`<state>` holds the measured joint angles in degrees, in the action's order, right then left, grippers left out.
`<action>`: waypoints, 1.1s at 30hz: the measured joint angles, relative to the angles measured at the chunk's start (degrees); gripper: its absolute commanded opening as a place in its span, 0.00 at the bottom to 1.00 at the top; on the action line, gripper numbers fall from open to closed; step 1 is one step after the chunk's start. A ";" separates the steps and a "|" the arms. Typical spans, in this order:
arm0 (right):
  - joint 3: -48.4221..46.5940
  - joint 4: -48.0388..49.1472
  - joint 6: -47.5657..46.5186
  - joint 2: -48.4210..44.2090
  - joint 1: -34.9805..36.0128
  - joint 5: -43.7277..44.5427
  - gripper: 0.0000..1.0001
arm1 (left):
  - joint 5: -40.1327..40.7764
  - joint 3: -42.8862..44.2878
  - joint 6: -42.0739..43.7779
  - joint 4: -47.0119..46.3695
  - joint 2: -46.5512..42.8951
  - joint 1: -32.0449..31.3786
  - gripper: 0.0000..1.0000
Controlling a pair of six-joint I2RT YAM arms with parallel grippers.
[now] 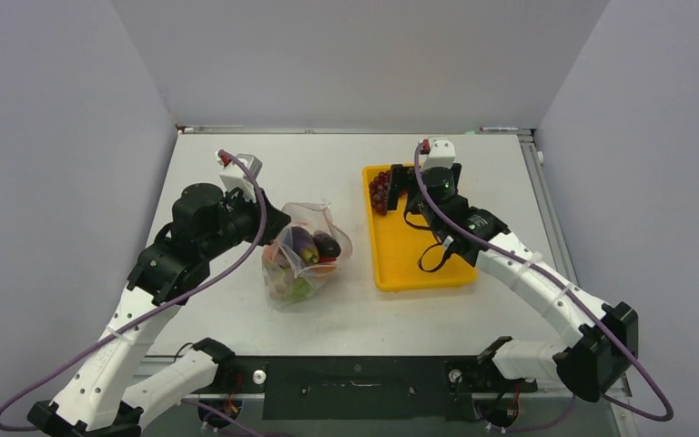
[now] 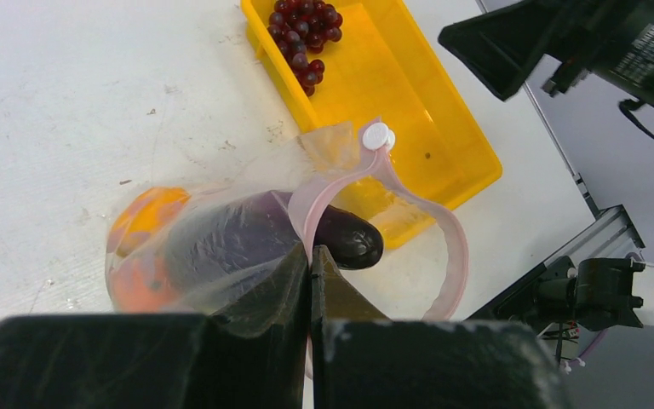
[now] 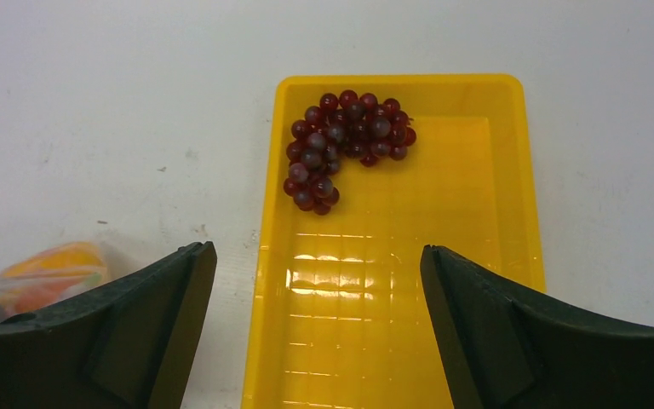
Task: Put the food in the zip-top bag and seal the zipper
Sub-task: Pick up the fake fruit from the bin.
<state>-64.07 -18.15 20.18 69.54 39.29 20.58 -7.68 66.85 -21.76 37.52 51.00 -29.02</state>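
The clear zip-top bag (image 1: 305, 259) lies mid-table, holding purple eggplants (image 1: 314, 244), orange pieces (image 2: 145, 221) and a green piece (image 1: 298, 289). Its mouth is open, and the pink zipper strip (image 2: 443, 247) loops wide with a white slider (image 2: 377, 136). My left gripper (image 1: 273, 223) is shut on the bag's mouth edge (image 2: 311, 251), beside a dark eggplant (image 2: 349, 239). The dark red grape bunch (image 1: 380, 191) lies in the far left corner of the yellow tray (image 1: 419, 269) and also shows in the right wrist view (image 3: 341, 141). My right gripper (image 3: 319, 264) is open and empty above the tray, short of the grapes.
The yellow tray (image 3: 494, 213) stands right of the bag and holds only the grapes. The bag's corner (image 3: 43, 277) shows at the left in the right wrist view. Grey walls enclose the table on three sides. The right arm (image 2: 596, 43) hangs over the tray's far end.
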 measured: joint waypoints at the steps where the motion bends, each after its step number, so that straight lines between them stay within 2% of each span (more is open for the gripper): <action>1: 0.61 0.55 0.68 1.05 -1.62 -1.55 0.94 | 0.00 -0.68 0.02 -0.79 -0.22 0.04 0.00; 6: 2.05 3.61 5.11 8.68 -7.28 -6.91 0.94 | -0.17 -4.87 0.48 -4.42 -1.64 0.68 0.00; 11: 1.99 6.54 9.68 15.78 -8.81 -9.62 0.94 | -1.60 -8.07 0.94 -8.09 -3.23 2.01 0.00; 16: 0.83 9.27 13.99 23.34 -9.81 -10.58 0.95 | -6.32 -11.74 -0.50 -12.04 -4.11 5.01 0.00; 33: -8.59 16.90 20.50 37.18 -13.51 -11.02 0.97 | -7.76 -12.92 -1.01 -13.68 -4.83 6.75 0.00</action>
<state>-72.66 -1.26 40.69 106.72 25.78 9.56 -15.44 53.93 -22.76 23.83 46.17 -22.26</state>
